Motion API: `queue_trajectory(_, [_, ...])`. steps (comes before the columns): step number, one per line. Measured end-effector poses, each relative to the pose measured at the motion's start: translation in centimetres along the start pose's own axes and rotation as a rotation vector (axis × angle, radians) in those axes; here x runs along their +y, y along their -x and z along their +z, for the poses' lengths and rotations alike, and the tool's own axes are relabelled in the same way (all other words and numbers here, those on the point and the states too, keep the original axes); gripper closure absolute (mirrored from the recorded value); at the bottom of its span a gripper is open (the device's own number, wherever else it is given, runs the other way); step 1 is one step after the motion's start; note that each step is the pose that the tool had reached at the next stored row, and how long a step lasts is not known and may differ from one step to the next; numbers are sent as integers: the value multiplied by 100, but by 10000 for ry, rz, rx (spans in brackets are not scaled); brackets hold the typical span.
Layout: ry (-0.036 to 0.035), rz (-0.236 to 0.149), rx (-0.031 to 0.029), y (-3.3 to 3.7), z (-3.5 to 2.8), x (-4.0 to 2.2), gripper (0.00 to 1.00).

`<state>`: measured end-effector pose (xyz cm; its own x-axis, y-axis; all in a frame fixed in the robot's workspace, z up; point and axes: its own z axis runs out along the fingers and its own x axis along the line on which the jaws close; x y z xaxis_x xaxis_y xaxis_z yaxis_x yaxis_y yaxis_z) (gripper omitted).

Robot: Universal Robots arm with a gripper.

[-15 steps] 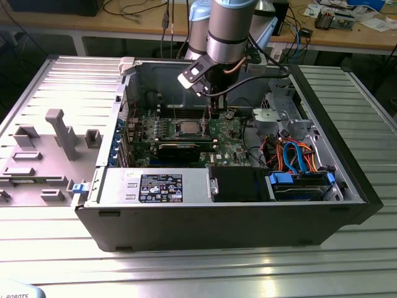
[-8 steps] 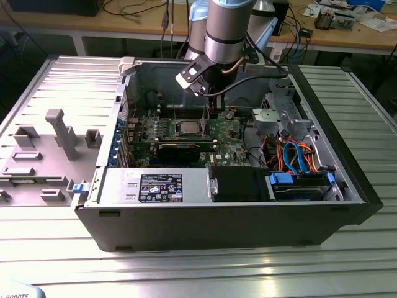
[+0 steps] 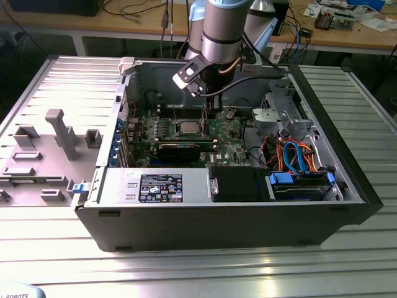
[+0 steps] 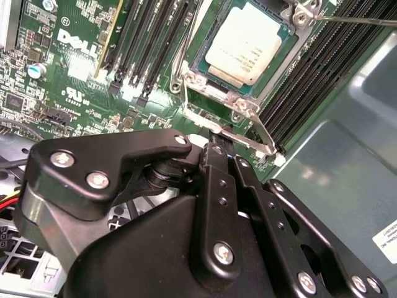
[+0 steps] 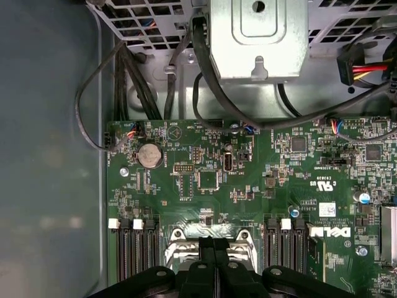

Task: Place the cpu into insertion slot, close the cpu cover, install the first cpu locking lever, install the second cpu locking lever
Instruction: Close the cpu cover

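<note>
1. Second wrist view, and there's the pincer (image 4: pixel 218 141): fingers pressed together with nothing visible between them, tips down at the near edge of the socket.
2. Just beyond those tips lies the cpu (image 4: pixel 248 46), silvery top up, sitting flat in the insertion slot (image 4: pixel 185 79). I'd call the first step done.
3. The cpu cover (image 4: pixel 243 105) frames the chip, and its near edge is right ahead of the pincer's tips. It reads as lowered over the chip, so the second step looks done or nearly so. Whether it lies fully flat, I cannot tell.
4. A flat silvery bar (image 4: pixel 251 138) with a pale end runs just beside the tips. Whether they touch it, I cannot tell.
5. Now the levers. One thin locking lever (image 4: pixel 181 43) runs along the socket's side, off to one side of the pincer. The second lever (image 4: pixel 353 20) juts out from the corner farthest from the tips.
6. Exterior view: a thin rod (image 3: pixel 175 112) stands upright by the socket, on the exterior view's left of the pincer. My read is that neither lever is latched, so both lever steps remain.
7. First wrist view: the closed fingers (image 5: pixel 206 248) point over the green motherboard (image 5: pixel 205 180), with the socket's silvery corners on either side of them.
</note>
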<state>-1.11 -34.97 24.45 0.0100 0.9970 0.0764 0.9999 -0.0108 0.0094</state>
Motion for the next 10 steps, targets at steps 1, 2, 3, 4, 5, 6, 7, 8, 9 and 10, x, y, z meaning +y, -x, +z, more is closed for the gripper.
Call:
queue_trajectory(1, [0, 0, 0, 0, 1, -24, 89])
queue_trajectory(2, [0, -1, -1, 1, 2, -40, 89])
queue_trajectory(3, [0, 0, 0, 1, 3, -52, 89])
queue_trajectory(4, [0, 0, 0, 1, 4, -68, 89])
queue_trajectory(5, [0, 0, 0, 1, 4, -78, 89])
queue_trajectory(6, [0, 0, -1, 1, 5, -89, 89])
queue_trajectory(7, [0, 0, -1, 2, 6, -94, 89])
queue_trajectory(8, [0, 1, -1, 2, 6, -97, 89])
queue_trajectory(9, [-1, -1, -1, 2, 7, -100, 89])
queue_trajectory(10, [0, -1, 0, 2, 8, -101, 89])
